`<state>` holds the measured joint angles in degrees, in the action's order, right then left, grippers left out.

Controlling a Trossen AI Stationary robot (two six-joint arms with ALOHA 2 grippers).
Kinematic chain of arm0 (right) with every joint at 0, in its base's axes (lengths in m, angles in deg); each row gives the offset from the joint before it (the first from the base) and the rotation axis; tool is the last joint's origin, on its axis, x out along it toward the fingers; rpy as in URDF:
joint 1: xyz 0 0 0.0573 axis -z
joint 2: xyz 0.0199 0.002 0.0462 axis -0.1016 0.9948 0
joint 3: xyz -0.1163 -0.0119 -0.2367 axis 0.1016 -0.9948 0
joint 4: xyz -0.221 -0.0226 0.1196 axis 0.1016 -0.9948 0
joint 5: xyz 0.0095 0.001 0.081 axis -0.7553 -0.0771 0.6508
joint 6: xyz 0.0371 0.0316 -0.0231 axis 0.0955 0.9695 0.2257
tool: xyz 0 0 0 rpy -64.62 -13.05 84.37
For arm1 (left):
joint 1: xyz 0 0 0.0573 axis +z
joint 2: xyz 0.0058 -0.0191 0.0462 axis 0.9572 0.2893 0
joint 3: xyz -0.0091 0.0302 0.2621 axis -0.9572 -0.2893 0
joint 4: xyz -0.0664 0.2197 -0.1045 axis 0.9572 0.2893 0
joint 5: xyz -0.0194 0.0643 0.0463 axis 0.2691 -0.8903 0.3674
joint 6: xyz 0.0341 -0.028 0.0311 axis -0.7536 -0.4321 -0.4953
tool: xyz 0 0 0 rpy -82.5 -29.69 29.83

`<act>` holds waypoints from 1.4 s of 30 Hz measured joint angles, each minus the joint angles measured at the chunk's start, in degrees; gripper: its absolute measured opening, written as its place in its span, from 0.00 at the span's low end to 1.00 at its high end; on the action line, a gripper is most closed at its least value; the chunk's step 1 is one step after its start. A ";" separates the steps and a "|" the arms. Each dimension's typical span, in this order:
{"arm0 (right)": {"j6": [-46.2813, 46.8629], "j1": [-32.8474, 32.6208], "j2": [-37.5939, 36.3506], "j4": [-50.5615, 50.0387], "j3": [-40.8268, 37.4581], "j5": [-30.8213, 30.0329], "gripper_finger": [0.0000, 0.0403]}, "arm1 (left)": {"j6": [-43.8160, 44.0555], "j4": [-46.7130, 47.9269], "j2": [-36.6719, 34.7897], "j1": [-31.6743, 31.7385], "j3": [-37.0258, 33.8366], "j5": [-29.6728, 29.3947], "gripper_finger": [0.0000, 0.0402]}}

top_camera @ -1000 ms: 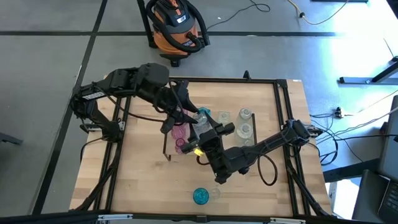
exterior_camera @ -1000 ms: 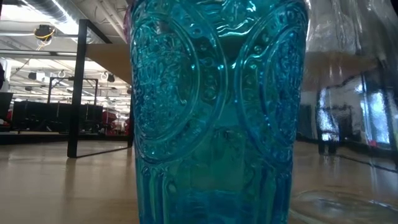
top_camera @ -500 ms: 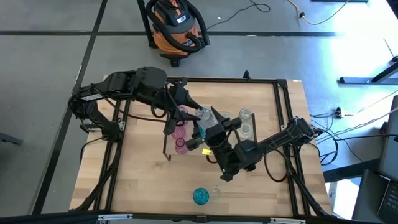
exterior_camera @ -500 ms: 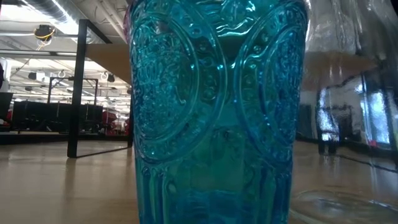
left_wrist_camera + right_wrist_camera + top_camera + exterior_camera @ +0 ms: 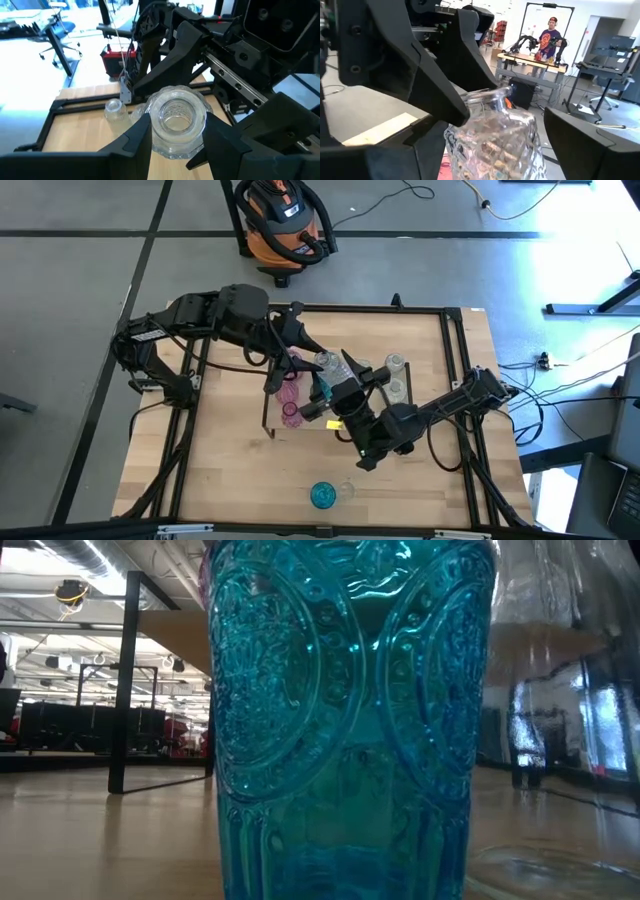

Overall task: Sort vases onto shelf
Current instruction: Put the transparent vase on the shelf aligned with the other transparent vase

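My left gripper (image 5: 172,137) clamped on clear vase (image 5: 176,120) over shelf (image 5: 300,426), right gripper (image 5: 505,145) w/ fingers apart around it

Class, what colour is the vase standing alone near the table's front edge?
Teal-blue vase, with embossed round patterns; the low view shows it best.

LIGHT: bright, even overhead | SHADOWS: soft, faint on counter (image 5: 230,470) | GLARE: highlights on teal vase (image 5: 350,720), washed-out windows in left wrist view | FOCUS: clear vase (image 5: 492,135) blurred, background sharper
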<state>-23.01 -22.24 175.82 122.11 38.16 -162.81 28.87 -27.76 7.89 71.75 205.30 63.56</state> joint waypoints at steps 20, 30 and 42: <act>-3.14 -4.84 -2.40 -0.95 -0.74 0.13 0.58 | 2.75 -3.57 -0.11 3.69 -0.11 -2.47 0.03; -5.94 -3.77 -3.08 -1.09 -0.79 0.12 0.58 | 1.97 -1.81 -1.42 4.10 -0.04 -6.25 0.00; -5.88 -3.77 -3.12 -1.07 -0.79 0.13 0.58 | 1.97 -0.51 -1.51 5.29 -0.04 -5.60 0.01</act>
<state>-28.90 -26.01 172.69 121.04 37.37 -162.68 30.84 -28.28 6.39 77.04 205.25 57.96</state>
